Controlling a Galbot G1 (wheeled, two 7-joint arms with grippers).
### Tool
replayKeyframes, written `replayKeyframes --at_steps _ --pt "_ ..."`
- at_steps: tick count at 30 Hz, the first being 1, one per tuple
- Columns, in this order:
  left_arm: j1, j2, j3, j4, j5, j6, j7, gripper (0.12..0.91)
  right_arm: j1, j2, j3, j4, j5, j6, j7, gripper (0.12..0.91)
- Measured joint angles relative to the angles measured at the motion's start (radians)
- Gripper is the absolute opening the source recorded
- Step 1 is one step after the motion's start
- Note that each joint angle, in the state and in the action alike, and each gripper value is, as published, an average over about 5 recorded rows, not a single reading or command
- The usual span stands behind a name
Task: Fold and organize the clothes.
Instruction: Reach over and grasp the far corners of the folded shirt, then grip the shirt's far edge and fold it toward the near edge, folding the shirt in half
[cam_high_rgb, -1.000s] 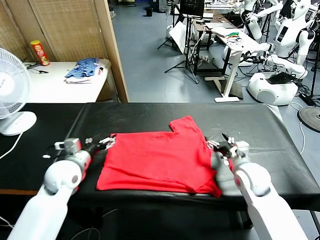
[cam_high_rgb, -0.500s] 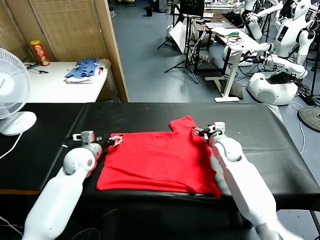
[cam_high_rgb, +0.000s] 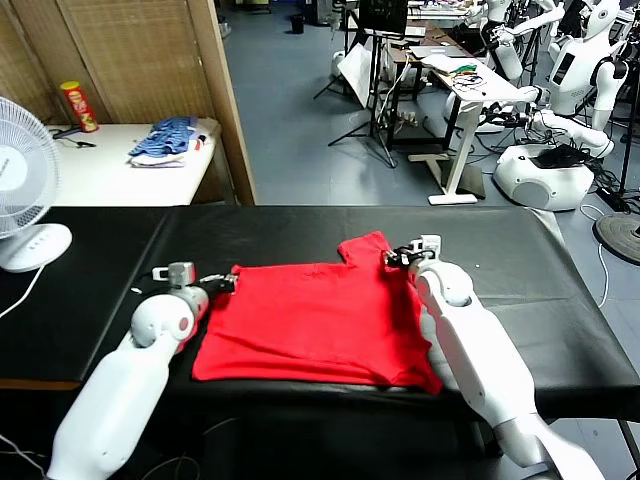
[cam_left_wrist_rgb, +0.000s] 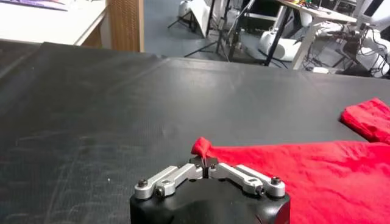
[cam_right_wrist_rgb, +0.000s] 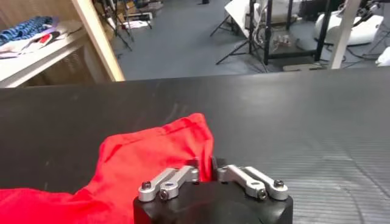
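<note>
- The black tabletop (cam_high_rgb: 120, 260) runs wide, with bare surface left, right and beyond the cloth.
- The red T-shirt (cam_high_rgb: 310, 320) lies flat at the middle; its near hem reaches the front edge, and one sleeve points to the far side.
- The left pincer (cam_high_rgb: 222, 282) is pinched onto the shirt's far left corner, which pokes up in a small peak.
- The right pincer (cam_high_rgb: 398, 257) is clamped on the sleeve's edge.

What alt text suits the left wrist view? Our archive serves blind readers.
The left gripper is shut on a pinched-up corner of the bright red cotton T-shirt, which lies on the black table. Other robots' workstations stand beyond.
</note>
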Motion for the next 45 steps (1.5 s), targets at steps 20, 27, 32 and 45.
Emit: replayKeyframes --at_steps 20,27,32,45 --pt "0.125 0.065 -0.103 -0.200 -0.002 -0.018 -0.002 0.128 -0.291 -0.177 0.092 0.394 0.085 0.059 -0.049 0.122" --pt "0.237 0.105 -0.137 -0.320 0.019 -0.009 -0.006 0.128 -0.433 -0.233 0.118 0.553 0.081 -0.003 -0.013 0.122" --pt "0.307 0.125 -0.159 -0.399 0.048 -0.006 -0.004 0.128 -0.514 -0.263 0.131 0.656 0.079 -0.069 0.031 0.122" --pt "0.459 0.119 -0.187 -0.495 0.180 -0.011 0.013 0.128 -0.649 -0.274 0.145 0.777 0.021 -0.164 0.055 0.122"
